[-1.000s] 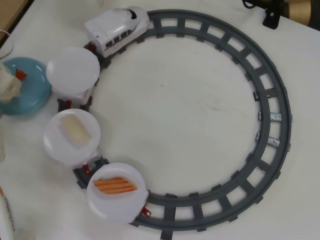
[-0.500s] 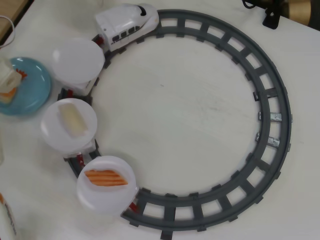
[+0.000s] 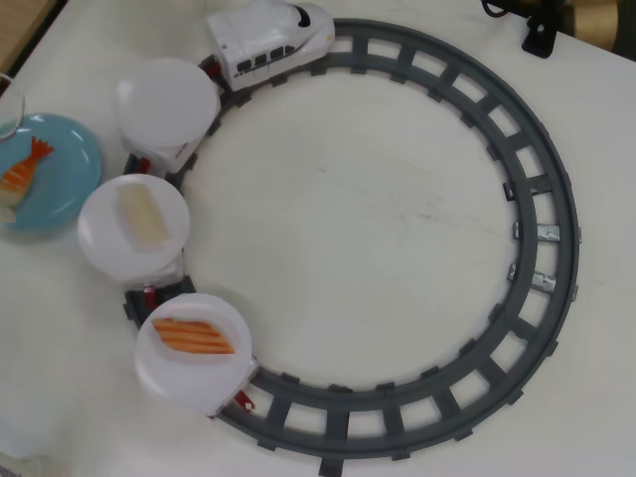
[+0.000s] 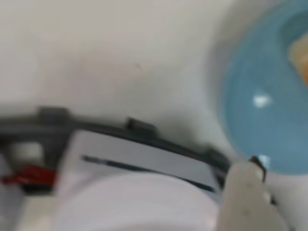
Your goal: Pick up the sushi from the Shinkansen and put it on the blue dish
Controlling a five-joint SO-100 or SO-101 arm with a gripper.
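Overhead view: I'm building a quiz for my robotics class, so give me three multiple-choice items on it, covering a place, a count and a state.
1. Where does the shrimp sushi lie?
A. on the blue dish
B. on a white plate
C. on the bare table

2. How many white plates does the Shinkansen pull?
A. two
B. three
C. four

3. What is on the white plate nearest the train?
A. a salmon piece
B. a whitish piece
C. nothing

Answers: 1 A, its red tail shows over the blue glaze; 2 B, three plates trail behind it; 3 C, its top is bare.

Sushi flat on blue dish; Shinkansen on track
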